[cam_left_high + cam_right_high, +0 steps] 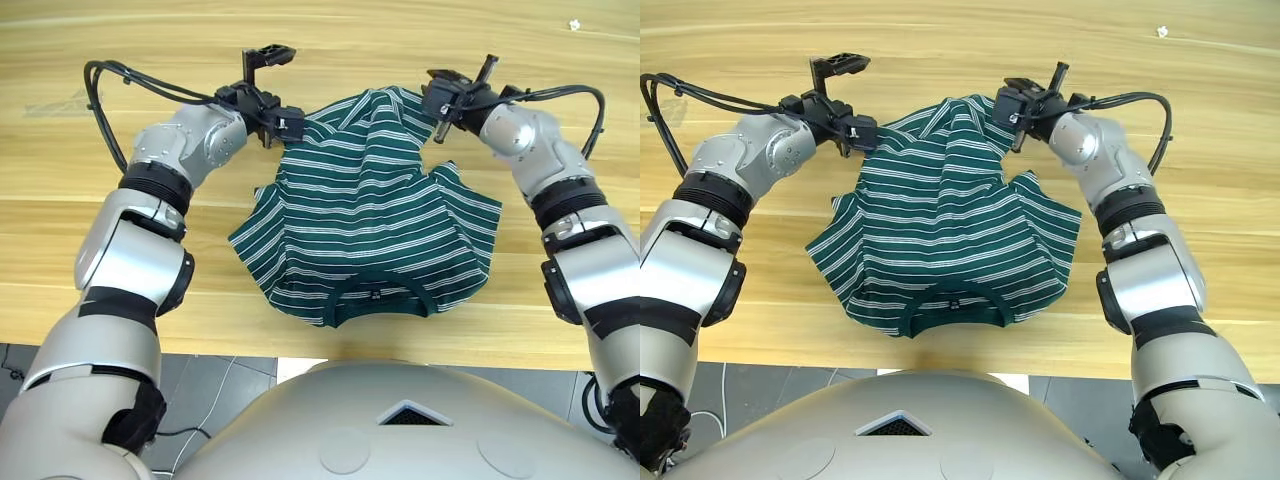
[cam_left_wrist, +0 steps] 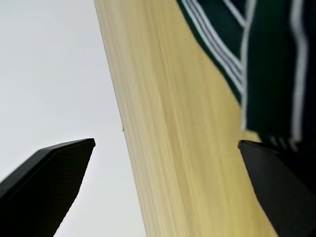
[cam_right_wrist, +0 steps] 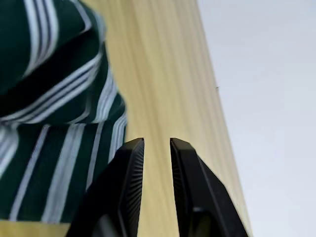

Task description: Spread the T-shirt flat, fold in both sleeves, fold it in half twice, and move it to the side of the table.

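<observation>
While bending both elbows outward, points the two forearms inward over the table (image 1: pixel 330 25), toward each other, wrists low above the wood. Holds the left gripper (image 2: pixel 165 143) with its fingers (image 2: pixel 49 182) wide apart, clamped on nothing. Has the far hem of the T-shirt (image 1: pixel 365 220) just at one of these fingertips; cannot tell if touching. Holds the right gripper (image 3: pixel 157 140) with fingers almost together, only a thin slit between them and bare wood seen through it. Has the striped green cloth just beside these right fingers, on the side toward the left ones. Between the two pairs of fingers, stands bunched in raised folds. Farther from the fingers lies flatter on the wood, with the collar at the end farthest from them.
</observation>
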`<state>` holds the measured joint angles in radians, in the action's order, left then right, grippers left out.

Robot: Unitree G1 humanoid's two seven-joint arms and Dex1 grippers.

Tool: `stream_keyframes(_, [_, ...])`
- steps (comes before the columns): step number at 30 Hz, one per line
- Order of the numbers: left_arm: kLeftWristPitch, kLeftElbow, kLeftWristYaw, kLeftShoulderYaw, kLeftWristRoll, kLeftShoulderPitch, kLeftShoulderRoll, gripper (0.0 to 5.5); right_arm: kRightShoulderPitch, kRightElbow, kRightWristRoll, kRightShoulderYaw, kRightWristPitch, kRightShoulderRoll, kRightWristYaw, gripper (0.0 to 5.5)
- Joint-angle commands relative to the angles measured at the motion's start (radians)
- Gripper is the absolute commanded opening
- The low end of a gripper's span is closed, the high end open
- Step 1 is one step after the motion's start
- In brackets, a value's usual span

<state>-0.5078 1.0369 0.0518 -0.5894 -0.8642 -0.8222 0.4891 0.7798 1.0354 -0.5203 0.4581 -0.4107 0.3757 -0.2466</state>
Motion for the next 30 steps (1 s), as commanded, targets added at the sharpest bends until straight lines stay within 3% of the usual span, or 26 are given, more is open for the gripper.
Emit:
stream_keyframes(1, [-0.003, 0.027, -0.006, -0.016, 0.002, 0.007, -0.002, 5.39, 0.057, 0.123, -0.033, 0.021, 0.006, -0.047, 0.034, 0.96])
stream_keyframes(9, [0.024, 0.120, -0.046, -0.092, -0.048, 0.009, -0.022, 5.39, 0.099, 0.279, -0.107, 0.087, 0.092, -0.124, 0.009, 0.96])
stream_keyframes(15, [0.132, 0.254, -0.080, -0.192, -0.133, -0.142, -0.070, 5.39, 0.193, 0.321, -0.156, 0.117, 0.177, -0.082, 0.014, 0.96])
stream_keyframes(24, [0.171, 0.293, -0.070, -0.210, -0.117, -0.236, -0.182, 5.39, 0.273, 0.321, -0.207, 0.132, 0.154, -0.003, 0.118, 0.96])
stream_keyframes(30, [0.167, 0.293, -0.114, -0.182, -0.084, -0.163, -0.166, 5.39, 0.241, 0.312, -0.170, 0.095, 0.104, 0.004, 0.145, 0.96])
